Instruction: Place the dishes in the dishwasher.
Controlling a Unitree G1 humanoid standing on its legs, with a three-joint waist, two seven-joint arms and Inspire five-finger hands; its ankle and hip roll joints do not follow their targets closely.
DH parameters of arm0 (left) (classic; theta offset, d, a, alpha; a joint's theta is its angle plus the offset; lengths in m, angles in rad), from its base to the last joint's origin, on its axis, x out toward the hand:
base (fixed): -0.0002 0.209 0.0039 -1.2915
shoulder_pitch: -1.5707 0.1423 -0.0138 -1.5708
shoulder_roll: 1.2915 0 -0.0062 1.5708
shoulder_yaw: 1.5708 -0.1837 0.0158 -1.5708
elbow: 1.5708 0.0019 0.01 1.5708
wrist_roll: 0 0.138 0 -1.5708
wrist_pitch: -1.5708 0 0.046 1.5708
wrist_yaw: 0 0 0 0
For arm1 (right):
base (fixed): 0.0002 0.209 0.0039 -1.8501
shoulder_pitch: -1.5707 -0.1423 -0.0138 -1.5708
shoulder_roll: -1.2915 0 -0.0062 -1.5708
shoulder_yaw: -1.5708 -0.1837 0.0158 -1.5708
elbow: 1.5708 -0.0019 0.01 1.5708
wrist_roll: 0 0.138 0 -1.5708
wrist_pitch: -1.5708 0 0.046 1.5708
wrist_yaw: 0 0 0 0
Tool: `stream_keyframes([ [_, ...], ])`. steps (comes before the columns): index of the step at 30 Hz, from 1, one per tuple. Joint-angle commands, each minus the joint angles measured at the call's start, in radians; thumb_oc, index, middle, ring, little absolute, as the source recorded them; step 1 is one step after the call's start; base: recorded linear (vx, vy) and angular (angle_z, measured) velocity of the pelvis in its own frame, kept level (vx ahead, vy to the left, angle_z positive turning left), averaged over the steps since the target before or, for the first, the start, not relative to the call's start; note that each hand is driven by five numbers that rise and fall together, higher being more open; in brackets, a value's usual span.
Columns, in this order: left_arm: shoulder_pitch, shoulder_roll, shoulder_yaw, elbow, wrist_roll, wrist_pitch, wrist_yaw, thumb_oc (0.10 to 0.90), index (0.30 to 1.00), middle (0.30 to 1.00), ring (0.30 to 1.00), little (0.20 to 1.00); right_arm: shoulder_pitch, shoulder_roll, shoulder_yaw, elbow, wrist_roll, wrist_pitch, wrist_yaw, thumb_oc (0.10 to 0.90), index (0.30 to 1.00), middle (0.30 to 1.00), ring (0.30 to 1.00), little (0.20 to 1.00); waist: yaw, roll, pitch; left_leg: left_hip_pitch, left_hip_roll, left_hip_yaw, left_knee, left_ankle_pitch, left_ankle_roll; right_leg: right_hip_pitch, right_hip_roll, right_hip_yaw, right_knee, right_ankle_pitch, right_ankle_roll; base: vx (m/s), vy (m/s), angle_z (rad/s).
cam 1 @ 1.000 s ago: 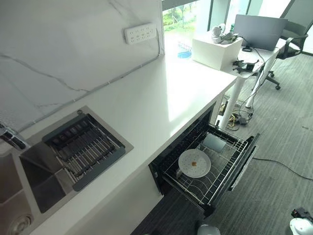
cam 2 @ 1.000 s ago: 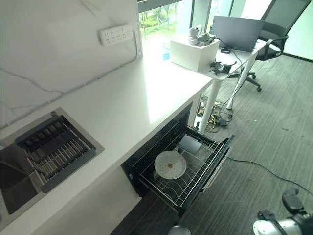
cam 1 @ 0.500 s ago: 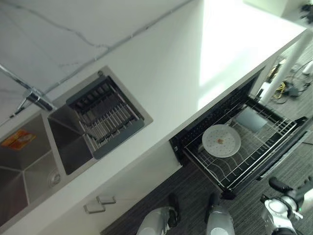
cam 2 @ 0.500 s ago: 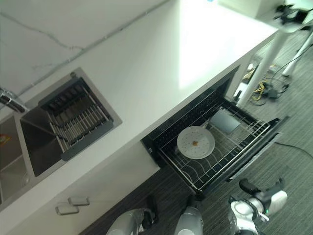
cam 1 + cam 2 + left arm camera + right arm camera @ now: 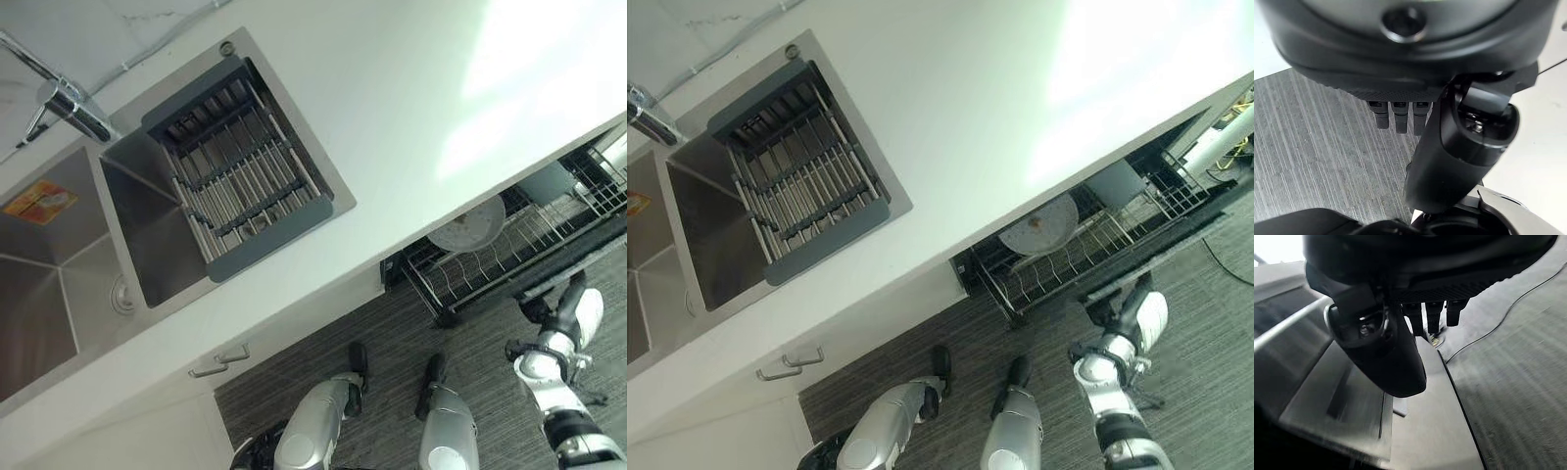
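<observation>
A white plate (image 5: 1038,226) is seen lying in the wire rack (image 5: 1087,257) of the dishwasher, which is pulled out below the edge of the counter (image 5: 411,108). A grey dish (image 5: 1114,182) is seen to the right of the plate in the same rack. On the counter no dishes are seen, and the drying rack (image 5: 240,186) set over the sink (image 5: 69,264) is seen to carry nothing. The right hand (image 5: 1136,315) is held just in front of the dishwasher's pulled-out front (image 5: 1415,431); its fingers (image 5: 1432,316) are extended and nothing is grasped. The left hand (image 5: 1449,147) is seen above grey carpet (image 5: 1312,142), fingers relaxed, nothing held. The loading is judged largely done. Pushing the rack in and closing the dishwasher is judged to remain.
</observation>
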Motion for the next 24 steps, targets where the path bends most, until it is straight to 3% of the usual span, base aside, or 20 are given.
stream_keyframes([
  [1, -0.03, 0.043, -0.003, -0.052, -0.023, -0.065, -0.048, 0.8, 0.9, 0.9, 0.9, 0.9, -0.188, -0.108, 0.059, -0.093, -0.116, -0.11, 0.013, 0.8, 0.9, 0.9, 0.9, 0.9, 0.05, -0.025, -0.056, -0.003, 0.051, -0.047, 0.085, -0.155, -0.055, 0.042, 0.023, -0.003, 0.057, -0.154, -0.006, -0.01, -0.01, 0.24],
  [6, -0.045, 0.063, 0.007, -0.047, 0.021, -0.102, -0.057, 0.8, 0.9, 0.9, 0.9, 0.9, -0.263, -0.099, 0.102, -0.13, -0.131, -0.08, 0.043, 0.8, 0.9, 0.9, 0.9, 0.9, 0.081, -0.048, -0.047, -0.011, 0.056, -0.053, 0.085, -0.149, -0.052, 0.04, 0.016, -0.021, 0.06, -0.142, 0.0, 0.0, -0.028, 0.21],
  [10, -0.051, 0.075, -0.006, -0.051, 0.041, -0.125, -0.062, 0.8, 0.9, 0.9, 0.9, 0.9, -0.339, -0.107, 0.132, -0.107, -0.131, -0.051, 0.082, 0.8, 0.9, 0.9, 0.9, 0.9, 0.104, -0.051, -0.048, -0.014, 0.055, -0.062, 0.085, -0.144, -0.055, 0.048, 0.012, -0.033, 0.053, -0.136, 0.002, 0.04, 0.005, 0.06],
  [14, -0.077, 0.107, -0.028, -0.062, 0.05, -0.139, -0.073, 0.8, 0.9, 0.9, 0.9, 0.9, -0.514, -0.135, 0.193, -0.034, -0.13, -0.011, 0.156, 0.8, 0.9, 0.9, 0.9, 0.9, 0.146, -0.056, -0.04, -0.033, 0.051, -0.078, 0.085, -0.132, -0.052, 0.042, 0.01, -0.052, 0.048, -0.125, 0.009, 0.0, -0.012, 0.13],
  [16, -0.085, 0.118, -0.034, -0.073, 0.049, -0.133, -0.069, 0.8, 0.9, 0.9, 0.9, 0.9, -0.567, -0.139, 0.212, -0.026, -0.123, 0.001, 0.16, 0.8, 0.9, 0.9, 0.9, 0.9, 0.16, -0.066, -0.039, -0.027, 0.048, -0.083, 0.085, -0.152, -0.057, 0.051, 0.01, -0.048, 0.042, -0.143, 0.021, 0.01, -0.076, 0.04],
  [17, -0.1, 0.126, -0.035, -0.075, 0.033, -0.121, -0.065, 0.8, 0.9, 0.9, 0.9, 0.9, -0.63, -0.139, 0.23, -0.021, -0.116, 0.013, 0.163, 0.8, 0.9, 0.9, 0.9, 0.9, 0.174, -0.069, -0.036, -0.047, 0.049, -0.085, 0.085, -0.13, -0.049, 0.044, 0.014, -0.069, 0.024, -0.112, 0.018, 0.04, -0.103, 0.12],
  [23, -0.105, 0.125, -0.012, -0.066, -0.056, -0.076, -0.133, 0.8, 0.9, 0.9, 0.9, 0.9, -0.671, -0.113, 0.252, -0.041, -0.087, 0.033, 0.163, 0.8, 0.9, 0.9, 0.9, 0.9, 0.191, -0.099, -0.042, -0.032, 0.046, -0.082, 0.085, -0.157, -0.056, 0.054, -0.001, -0.068, 0.024, -0.131, 0.038, -0.04, -0.076, 0.02],
  [24, -0.108, 0.123, -0.001, -0.067, -0.073, -0.052, -0.133, 0.8, 0.9, 0.9, 0.9, 0.9, -0.669, -0.104, 0.251, -0.045, -0.08, 0.041, 0.167, 0.8, 0.9, 0.9, 0.9, 0.9, 0.19, -0.1, -0.046, -0.046, 0.048, -0.077, 0.085, -0.137, -0.049, 0.043, -0.004, -0.079, 0.024, -0.112, 0.031, -0.14, -0.08, -0.02],
])
